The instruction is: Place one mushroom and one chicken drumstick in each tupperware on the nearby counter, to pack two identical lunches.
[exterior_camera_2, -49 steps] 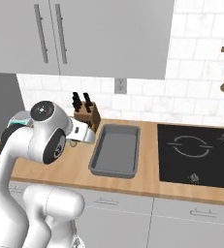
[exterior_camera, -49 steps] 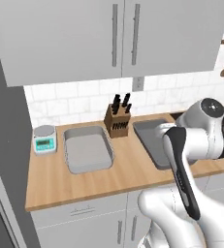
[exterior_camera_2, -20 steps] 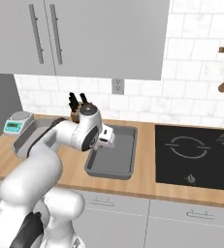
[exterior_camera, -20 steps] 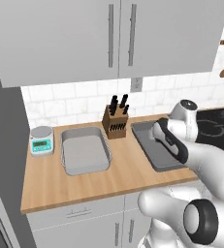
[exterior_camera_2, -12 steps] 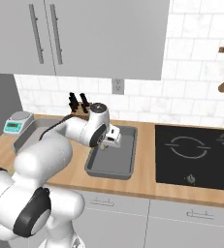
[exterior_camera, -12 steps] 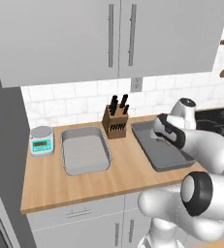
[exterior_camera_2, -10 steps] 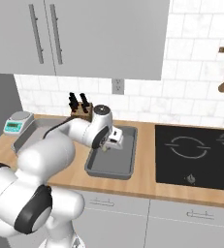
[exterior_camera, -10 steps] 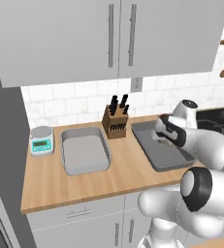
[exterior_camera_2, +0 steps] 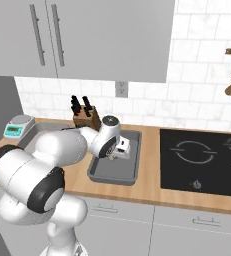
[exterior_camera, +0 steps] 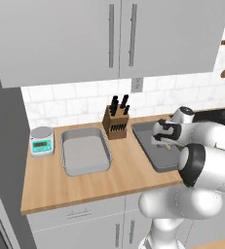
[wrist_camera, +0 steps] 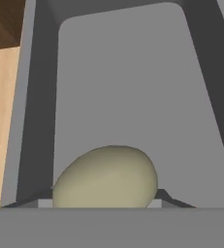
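Hand view has the pale tan mushroom (wrist_camera: 105, 177) sitting right between the finger tips of the gripper (wrist_camera: 105, 197), which is clamped on it, low over the darker grey tupperware (wrist_camera: 123, 82). Beside it on the counter (exterior_camera: 99, 185), the light grey tupperware (exterior_camera: 84, 154) waits.

No legible text or labels

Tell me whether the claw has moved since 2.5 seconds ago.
Yes. The claw has swung from beside the knife block down into the darker tupperware, carrying a mushroom.
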Available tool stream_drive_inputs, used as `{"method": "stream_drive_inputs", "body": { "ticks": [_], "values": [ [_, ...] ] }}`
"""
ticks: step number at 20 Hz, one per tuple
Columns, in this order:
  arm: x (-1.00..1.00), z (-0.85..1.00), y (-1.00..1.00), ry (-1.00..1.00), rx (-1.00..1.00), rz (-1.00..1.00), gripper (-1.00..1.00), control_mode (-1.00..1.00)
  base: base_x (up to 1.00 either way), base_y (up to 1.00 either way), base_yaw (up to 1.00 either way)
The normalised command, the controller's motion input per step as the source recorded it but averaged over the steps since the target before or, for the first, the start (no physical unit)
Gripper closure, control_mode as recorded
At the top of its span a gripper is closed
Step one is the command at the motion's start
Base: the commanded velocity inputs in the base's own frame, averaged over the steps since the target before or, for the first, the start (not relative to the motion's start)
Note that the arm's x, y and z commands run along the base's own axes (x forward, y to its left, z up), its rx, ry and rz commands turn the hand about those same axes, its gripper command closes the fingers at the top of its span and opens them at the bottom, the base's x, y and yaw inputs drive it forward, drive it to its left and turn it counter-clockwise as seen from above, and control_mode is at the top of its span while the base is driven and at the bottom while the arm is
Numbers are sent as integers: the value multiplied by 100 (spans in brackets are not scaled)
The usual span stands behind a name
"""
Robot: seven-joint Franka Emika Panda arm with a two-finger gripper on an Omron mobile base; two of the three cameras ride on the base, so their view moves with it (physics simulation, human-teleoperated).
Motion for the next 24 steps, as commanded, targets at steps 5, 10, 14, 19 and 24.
{"method": "stream_drive_inputs", "body": {
  "ticks": [5, 10, 14, 19, 24],
  "values": [
    [45, -23, 0, 4, 1, 0, 100, -100, 0, 0, 0],
    [38, -17, 0, 2, 1, 0, 100, -100, 0, 0, 0],
    [20, -25, 0, 0, 0, 0, 100, -100, 0, 0, 0],
    [13, -31, 0, 0, 0, 1, 100, -100, 0, 0, 0],
    [6, -21, 0, 0, 0, 1, -100, -100, 0, 0, 0]
  ]
}}
